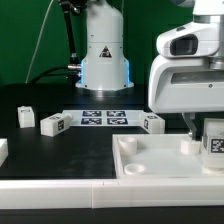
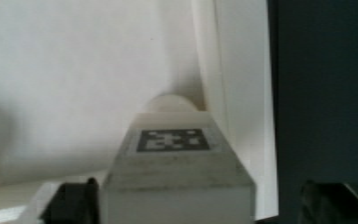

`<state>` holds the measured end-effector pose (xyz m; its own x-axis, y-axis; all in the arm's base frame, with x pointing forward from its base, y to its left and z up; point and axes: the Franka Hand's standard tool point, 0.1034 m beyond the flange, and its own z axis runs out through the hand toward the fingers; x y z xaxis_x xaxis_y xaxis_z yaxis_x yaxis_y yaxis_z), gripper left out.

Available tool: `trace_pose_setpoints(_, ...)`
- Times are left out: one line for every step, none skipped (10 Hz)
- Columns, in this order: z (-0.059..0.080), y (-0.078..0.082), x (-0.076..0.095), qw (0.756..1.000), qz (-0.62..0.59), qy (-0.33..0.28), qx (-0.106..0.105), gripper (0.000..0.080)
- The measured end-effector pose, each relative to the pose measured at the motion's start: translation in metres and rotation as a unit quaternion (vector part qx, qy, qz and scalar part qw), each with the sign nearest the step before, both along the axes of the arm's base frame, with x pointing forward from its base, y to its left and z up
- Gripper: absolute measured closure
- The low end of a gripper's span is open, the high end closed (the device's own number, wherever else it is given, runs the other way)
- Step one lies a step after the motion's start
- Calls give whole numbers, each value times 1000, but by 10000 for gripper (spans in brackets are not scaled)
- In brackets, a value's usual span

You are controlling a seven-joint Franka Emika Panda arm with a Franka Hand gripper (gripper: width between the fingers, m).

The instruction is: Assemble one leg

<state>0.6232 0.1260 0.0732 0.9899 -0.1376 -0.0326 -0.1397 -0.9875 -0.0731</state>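
My hand (image 2: pixel 186 198) is closing around the leg (image 1: pixel 214 142), a small blocky white plastic post with a black-and-white square tag. It stands upright at the smooth white square top (image 1: pixel 160 166), beside a round corner socket (image 1: pixel 190 147). Similar tagged posts (image 1: pixel 53 124) and the marker board (image 1: pixel 105 117) lie on the black table (image 1: pixel 70 150), and the arm's white wrist housing (image 1: pixel 185 70) blocks part of the view.

Leg (image 2: pixel 176 170) between the fingers (image 2: pixel 73 200): white plastic, matt, a bit grainy. Its tag is black & white, flat, w/o shine. Fingers look dark and matt. Square top (image 1: pixel 165 160) under the gripper (image 2: pixel 190 198): white plastic, smooth, slight sheen. Table (image 1: pixel 60 150) below: black, matt.
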Motion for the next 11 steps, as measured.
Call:
trace_pose_setpoints(0,0,0,1000,0,0,0,447)
trace_pose_setpoints(0,-1,0,1000,-1,0,-1,447)
trace_pose_setpoints(0,-2,0,1000,-1,0,-1,504)
trace_pose_setpoints(0,-2,0,1000,-2,0,-1,504)
trace_pose_setpoints(0,-2,0,1000,-13,1,-1,504)
trace_pose_setpoints(0,-2,0,1000,-12,1,-1,504)
trace_pose_setpoints(0,-2,0,1000,-14,1,-1,504)
trace_pose_setpoints(-1,-3,0,996,-90,5,3,504)
trace_pose_setpoints(-1,-3,0,990,-143,7,7,504)
trace_pose_setpoints(-1,-3,0,980,-198,12,8,504)
trace_pose_setpoints(-2,-4,0,968,-251,15,11,504)
